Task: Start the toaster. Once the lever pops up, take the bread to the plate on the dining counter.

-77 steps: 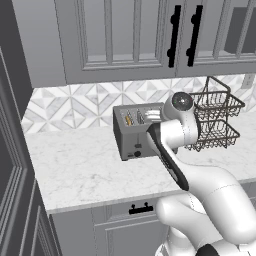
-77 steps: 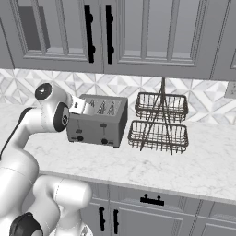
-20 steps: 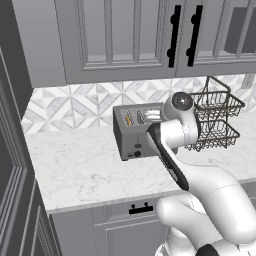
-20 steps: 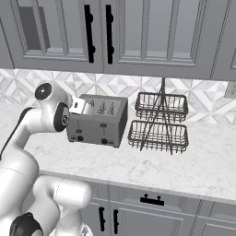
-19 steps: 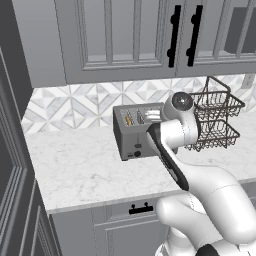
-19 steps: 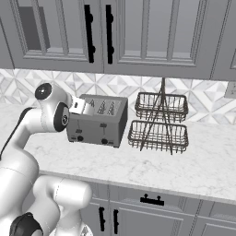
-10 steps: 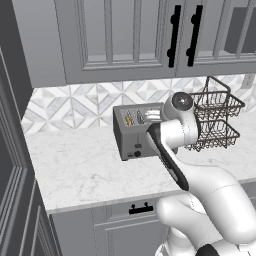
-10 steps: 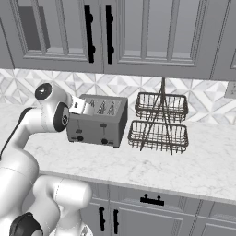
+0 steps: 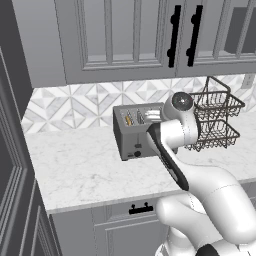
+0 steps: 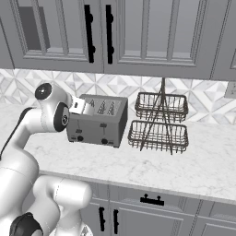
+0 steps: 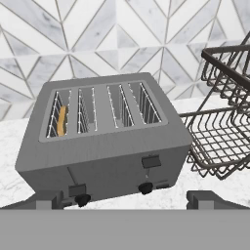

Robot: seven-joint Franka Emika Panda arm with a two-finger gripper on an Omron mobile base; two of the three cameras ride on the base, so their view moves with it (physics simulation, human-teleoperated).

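The grey four-slot toaster (image 11: 105,141) stands on the white worktop against the tiled wall. A golden slice of bread (image 11: 61,120) sits low in its leftmost slot. On the front face the left lever (image 11: 77,190) is down near its knob, while the right lever (image 11: 151,161) rides higher. My gripper (image 11: 127,201) hovers open in front of and slightly above the toaster, with a fingertip (image 11: 49,200) at each side and nothing between them. From the base, my hand (image 10: 78,107) is at the upper left corner of the toaster (image 10: 99,120). The plate and the dining counter are out of view.
A two-tier dark wire basket (image 10: 159,122) stands right of the toaster, close to its side. Grey wall cabinets (image 10: 115,32) hang above. The marble worktop (image 9: 75,165) runs left of the toaster to a tall dark cabinet (image 9: 12,165). Drawers sit below the front edge.
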